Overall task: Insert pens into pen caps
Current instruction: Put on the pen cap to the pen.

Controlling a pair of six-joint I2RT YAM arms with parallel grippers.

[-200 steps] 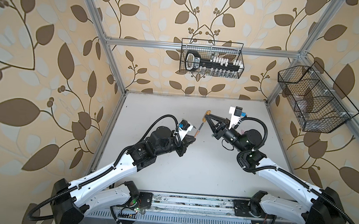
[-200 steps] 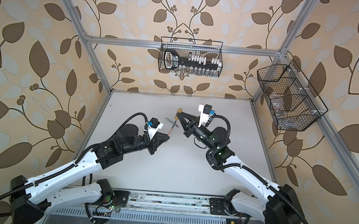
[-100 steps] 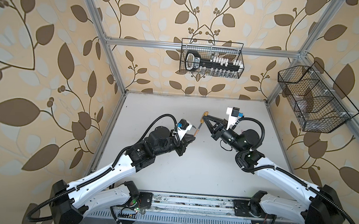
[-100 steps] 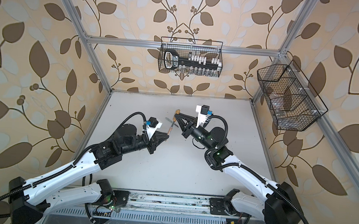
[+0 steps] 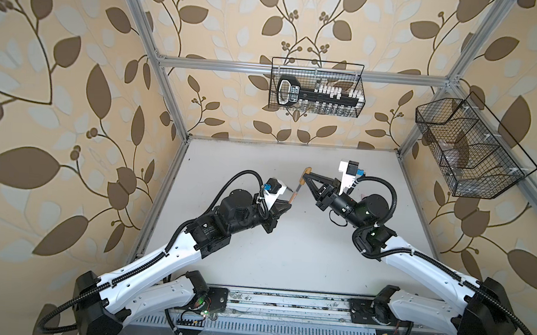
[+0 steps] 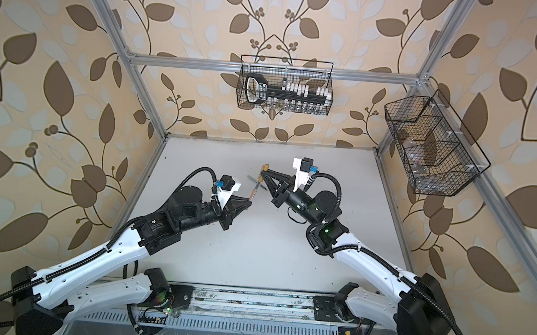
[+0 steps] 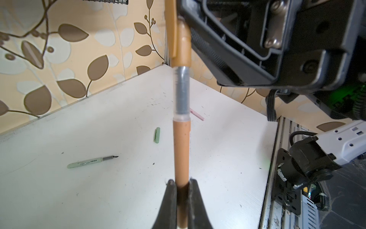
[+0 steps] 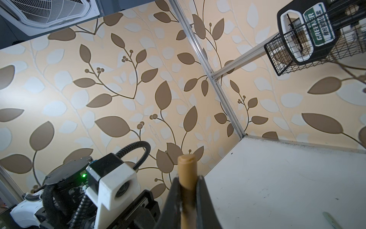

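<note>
My left gripper [image 7: 182, 184] is shut on the brown pen [image 7: 181, 150], which it holds above the table. My right gripper [image 8: 188, 180] is shut on the brown pen cap [image 8: 187, 170]. The pen's tip sits inside the cap's [image 7: 180, 39] mouth, and its grey neck still shows below the mouth. In both top views the pen [image 5: 294, 194] [image 6: 253, 194] and cap [image 5: 306, 172] [image 6: 264, 169] form one line between the two grippers. A pale green pen [image 7: 89, 161], a pale green cap [image 7: 156, 135] and a pink pen [image 7: 197, 114] lie on the table.
The white table [image 5: 287, 247] is walled on three sides. A wire basket [image 5: 316, 87] hangs on the back wall, and a second wire basket [image 5: 465, 149] hangs on the right wall. The arms' base rail [image 5: 283, 305] runs along the front edge.
My right gripper with the cap has shifted slightly left, toward the pen. The left arm has barely moved. Both grips are unchanged.
</note>
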